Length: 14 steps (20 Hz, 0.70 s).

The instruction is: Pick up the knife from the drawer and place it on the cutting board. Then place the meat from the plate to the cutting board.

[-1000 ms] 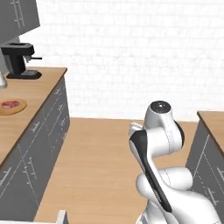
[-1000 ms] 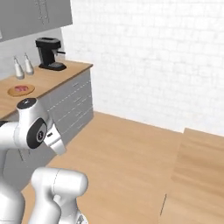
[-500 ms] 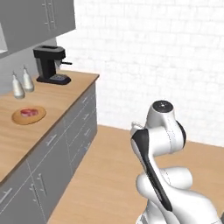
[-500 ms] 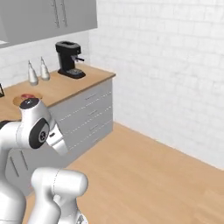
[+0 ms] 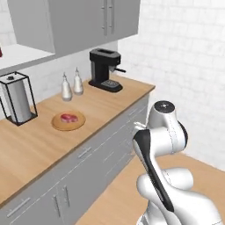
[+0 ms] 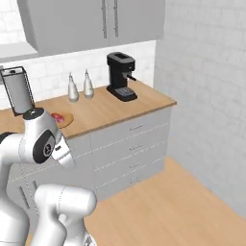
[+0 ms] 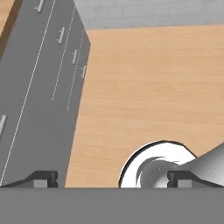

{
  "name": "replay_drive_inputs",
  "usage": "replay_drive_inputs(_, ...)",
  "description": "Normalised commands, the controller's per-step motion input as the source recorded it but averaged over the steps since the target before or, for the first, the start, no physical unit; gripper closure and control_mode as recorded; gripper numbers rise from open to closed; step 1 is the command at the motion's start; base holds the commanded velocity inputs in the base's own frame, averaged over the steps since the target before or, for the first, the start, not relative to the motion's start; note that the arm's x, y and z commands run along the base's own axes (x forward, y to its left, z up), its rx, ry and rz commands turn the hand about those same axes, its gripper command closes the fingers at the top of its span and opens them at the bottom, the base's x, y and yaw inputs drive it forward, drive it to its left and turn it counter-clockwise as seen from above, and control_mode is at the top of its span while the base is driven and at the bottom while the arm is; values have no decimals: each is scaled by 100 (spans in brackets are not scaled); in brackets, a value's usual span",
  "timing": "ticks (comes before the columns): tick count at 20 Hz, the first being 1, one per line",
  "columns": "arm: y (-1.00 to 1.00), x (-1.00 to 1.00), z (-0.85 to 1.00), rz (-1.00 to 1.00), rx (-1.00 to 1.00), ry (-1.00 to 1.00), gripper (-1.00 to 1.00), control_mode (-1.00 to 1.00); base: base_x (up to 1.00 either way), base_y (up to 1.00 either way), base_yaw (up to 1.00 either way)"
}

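On the counter (image 5: 101, 103), the plate (image 5: 68, 121) lies near the middle with bare wood toward the front edge, while two bottles (image 5: 71, 85), a coffee machine (image 5: 104, 69) and a paper-towel holder (image 5: 17, 98) crowd the back edge beneath low wall cabinets (image 5: 88, 22).

Rendered scene under bright, even, diffuse light — no single source evident. Shadows are soft and faint, darkest beneath the wall cabinets (image 5: 74, 22). The worktop (image 5: 39, 140) shows no glare. All views are slightly soft and low in resolution — without edge distortion.
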Motion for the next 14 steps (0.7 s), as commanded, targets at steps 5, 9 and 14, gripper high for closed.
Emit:
replay_drive_inputs(5, 0, 0, 0, 0, 0, 0, -100, 100, 100, -5, 55)
replay_drive_inputs(9, 0, 0, 0, 0, 0, 0, -100, 100, 95, -15, 52)
replay_drive_inputs(14, 0, 0, 0, 0, 0, 0, -100, 100, 28, -58, 45)
